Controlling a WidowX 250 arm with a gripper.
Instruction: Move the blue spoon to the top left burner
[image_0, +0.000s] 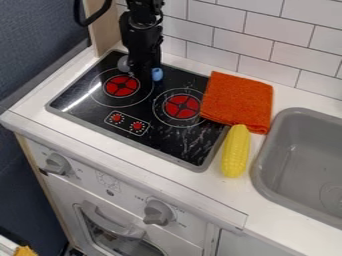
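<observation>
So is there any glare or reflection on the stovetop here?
Camera view: a bright white streak of glare runs across the black cooktop toward the left burner; paler mottling at the cooktop's right front may be reflections or marks.

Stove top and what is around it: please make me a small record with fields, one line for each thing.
claw: black, at the rear of the stove top, near the left burner
blue thing: partly visible right beside the claw; full shape unclear
burners: two, red centres; the right one nearer the camera
cloth: orange, right of the burners
corn: yellow, between stove top and sink
sink: grey, far right
</observation>
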